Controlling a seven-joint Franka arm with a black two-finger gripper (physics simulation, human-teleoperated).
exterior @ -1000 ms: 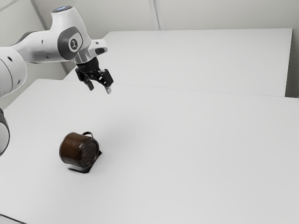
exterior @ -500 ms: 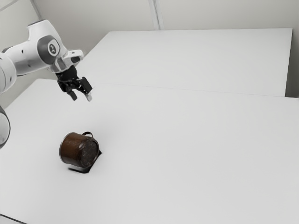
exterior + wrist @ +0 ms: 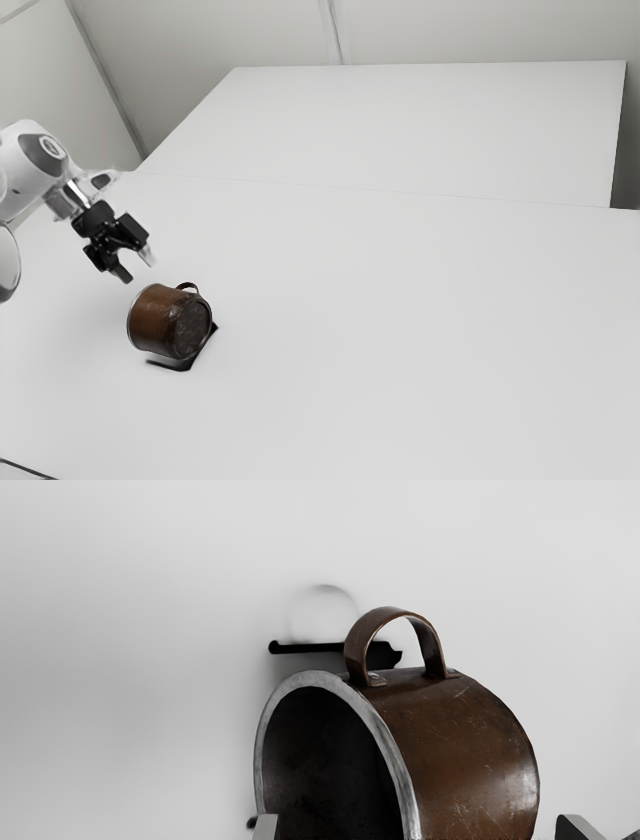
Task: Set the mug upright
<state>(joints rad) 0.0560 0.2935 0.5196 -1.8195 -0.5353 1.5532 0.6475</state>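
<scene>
In the exterior view my gripper (image 3: pixel 134 266) hangs open above the table, up and to the left of the brown mug (image 3: pixel 160 318). That mug lies on its side, its dark base facing the exterior view's right and its handle on the upper side. In the wrist view the mug (image 3: pixel 460 740) shows its grey rim, dark inside and arched handle. Fingertips of the open gripper (image 3: pixel 415 827) stand wide apart at the bottom edge, one overlapping the rim's side, the other beyond the base end. Neither touches the mug.
The mug rests on a white table (image 3: pixel 400 340), with a dark shadow-like patch beside it. A second white surface (image 3: pixel 420 125) extends behind, toward the back wall. A thin dark line crosses the exterior view's lower left corner.
My arm has moved toward the exterior view's left and downward, bringing the gripper nearer the mug. The mug has not moved.
</scene>
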